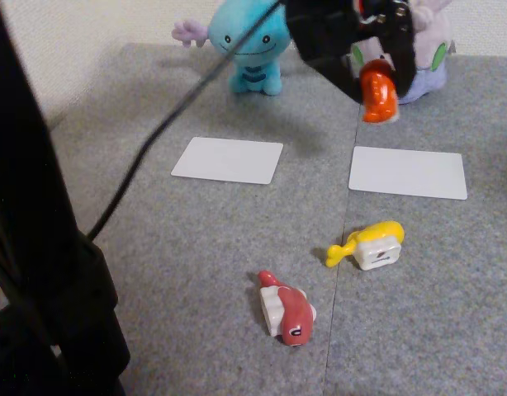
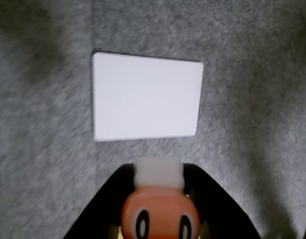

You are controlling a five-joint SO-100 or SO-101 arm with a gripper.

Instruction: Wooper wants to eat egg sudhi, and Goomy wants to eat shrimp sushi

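The tool (image 1: 381,89) is hanging in the air at the top right of the fixed view, and I'm seeing it clamped on the shrimp sushi (image 1: 378,93), orange top facing the camera. In the wrist view the tool (image 2: 159,186) is gripping that same shrimp sushi (image 2: 160,211) from both sides, its black jaws pressing against the white rice block, the orange face pointing at the lens.

I'm looking down past it in the wrist view at a white card (image 2: 147,97) lying flat on the grey desk (image 2: 252,64), just ahead of the held piece. In the fixed view that is the right white card (image 1: 408,172), and the tool is hovering above its far edge, in front of Goomy (image 1: 431,58), who is partly hidden behind the arm. Wooper (image 1: 247,41) is sitting at the back to the left, with the left white card (image 1: 228,159) lying in front of it.

The egg sudhi (image 1: 371,244) is lying on the desk well below the tool, nearer the camera, and a dark-red-topped sushi (image 1: 287,307) is lying to its lower left.
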